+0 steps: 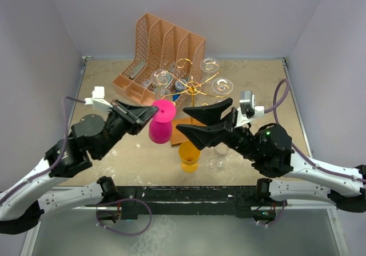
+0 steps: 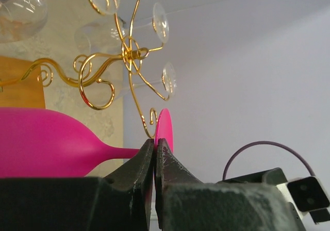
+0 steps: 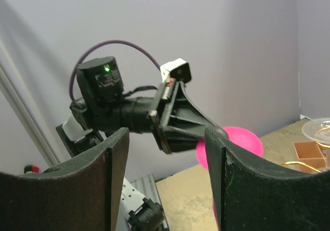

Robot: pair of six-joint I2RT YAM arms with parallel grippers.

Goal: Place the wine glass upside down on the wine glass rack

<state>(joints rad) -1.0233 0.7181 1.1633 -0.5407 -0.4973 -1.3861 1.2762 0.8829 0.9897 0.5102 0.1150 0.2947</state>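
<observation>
Pinching pink wine glass (image 1: 160, 131) by its foot in left gripper (image 2: 155, 143), maybe to hook onto wine glass rack (image 1: 193, 87), with right gripper (image 1: 182, 120) spread wide.

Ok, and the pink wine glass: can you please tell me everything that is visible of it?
The pink wine glass is opaque magenta and looks like plastic, with a rounded bowl, a thin stem and a flat round foot. The left gripper is shut on its stem right beside the foot and holds it upside down, foot up, bowl down. In the left wrist view the foot is next to a curled gold arm tip; whether they touch cannot be told.
</observation>
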